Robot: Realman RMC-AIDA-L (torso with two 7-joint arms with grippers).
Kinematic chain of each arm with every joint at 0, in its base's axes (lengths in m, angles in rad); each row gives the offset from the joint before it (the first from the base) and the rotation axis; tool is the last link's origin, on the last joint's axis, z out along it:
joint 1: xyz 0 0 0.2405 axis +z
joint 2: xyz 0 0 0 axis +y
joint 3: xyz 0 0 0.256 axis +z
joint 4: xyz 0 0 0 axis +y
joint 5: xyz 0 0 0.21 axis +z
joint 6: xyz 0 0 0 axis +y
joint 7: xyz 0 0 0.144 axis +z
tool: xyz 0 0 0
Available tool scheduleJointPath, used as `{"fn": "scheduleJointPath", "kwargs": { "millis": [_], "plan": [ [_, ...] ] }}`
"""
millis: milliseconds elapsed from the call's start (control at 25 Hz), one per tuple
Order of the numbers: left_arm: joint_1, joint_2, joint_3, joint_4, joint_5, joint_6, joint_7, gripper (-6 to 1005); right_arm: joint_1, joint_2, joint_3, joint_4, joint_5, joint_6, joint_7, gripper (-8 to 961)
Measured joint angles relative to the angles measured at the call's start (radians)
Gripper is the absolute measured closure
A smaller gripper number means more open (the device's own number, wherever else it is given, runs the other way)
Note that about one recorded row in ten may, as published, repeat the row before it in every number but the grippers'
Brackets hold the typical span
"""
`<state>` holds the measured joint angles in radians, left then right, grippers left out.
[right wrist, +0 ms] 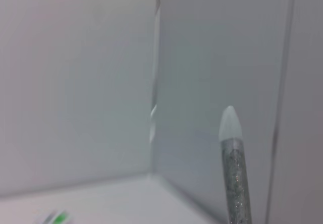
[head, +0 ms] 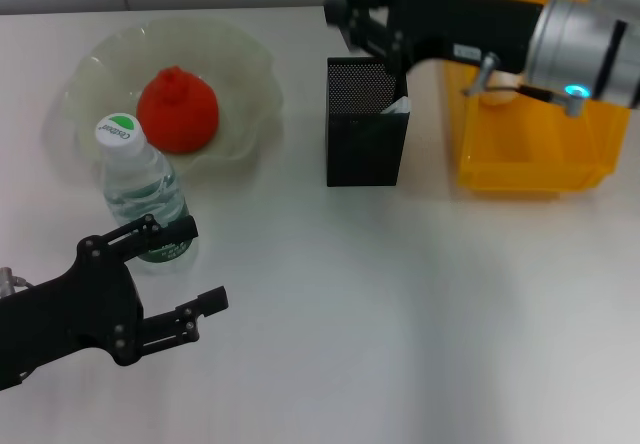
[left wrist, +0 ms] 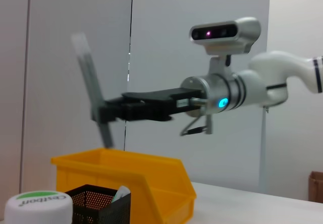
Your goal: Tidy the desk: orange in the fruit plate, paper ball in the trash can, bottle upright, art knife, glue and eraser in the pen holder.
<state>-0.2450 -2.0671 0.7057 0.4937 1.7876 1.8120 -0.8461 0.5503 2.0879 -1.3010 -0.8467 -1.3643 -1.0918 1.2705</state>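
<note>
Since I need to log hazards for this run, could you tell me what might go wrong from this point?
The right hand holds the grey glue stick tilted, high above the black pen holder; released like that, it might strike the rim or fall into the yellow bin alongside.

The open left hand sits very close to the upright bottle; a careless move could tip it.

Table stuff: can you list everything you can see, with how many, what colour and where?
orange: one, red-orange, in the fruit plate.
fruit plate: one, pale green, far left of the table.
bottle: one, clear with green label, upright just in front of the plate.
pen holder: one, black mesh, middle, something pale inside.
trash can: one, yellow, right of the pen holder.
glue: one, grey stick, held in the air.
left gripper: black, open, by the bottle.
right gripper: black, holding the glue above the pen holder.
</note>
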Motion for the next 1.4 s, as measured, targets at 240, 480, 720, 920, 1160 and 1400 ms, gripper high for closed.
{"fn": "scheduleJointPath", "kwargs": {
  "millis": [240, 480, 720, 920, 1160, 1400],
  "plan": [
    [-0.002, -0.001, 0.000, 0.000, 0.001, -0.001, 0.000, 214, 0.175, -0.005, 0.015, 0.402, 0.281, 0.043, -0.322, 804],
    [-0.011, -0.001, 0.000, 0.000, 0.002, -0.003, -0.002, 214, 0.265, 0.003, 0.003, 0.524, 0.300, 0.137, -0.382, 804],
    [-0.012, -0.001, 0.000, 0.000, 0.001, -0.004, -0.002, 214, 0.240, 0.004, 0.008, 0.537, 0.304, 0.096, -0.378, 804],
    [-0.013, -0.001, 0.000, 0.000, 0.000, -0.005, -0.001, 214, 0.217, 0.004, 0.012, 0.544, 0.307, 0.081, -0.375, 803],
    [-0.014, -0.001, 0.000, 0.000, 0.000, -0.005, -0.001, 214, 0.201, 0.005, 0.014, 0.563, 0.309, 0.080, -0.372, 797],
    [-0.014, -0.001, 0.000, 0.000, 0.002, -0.005, 0.000, 214, 0.186, 0.005, 0.014, 0.570, 0.310, 0.079, -0.371, 790]
  ]
}}
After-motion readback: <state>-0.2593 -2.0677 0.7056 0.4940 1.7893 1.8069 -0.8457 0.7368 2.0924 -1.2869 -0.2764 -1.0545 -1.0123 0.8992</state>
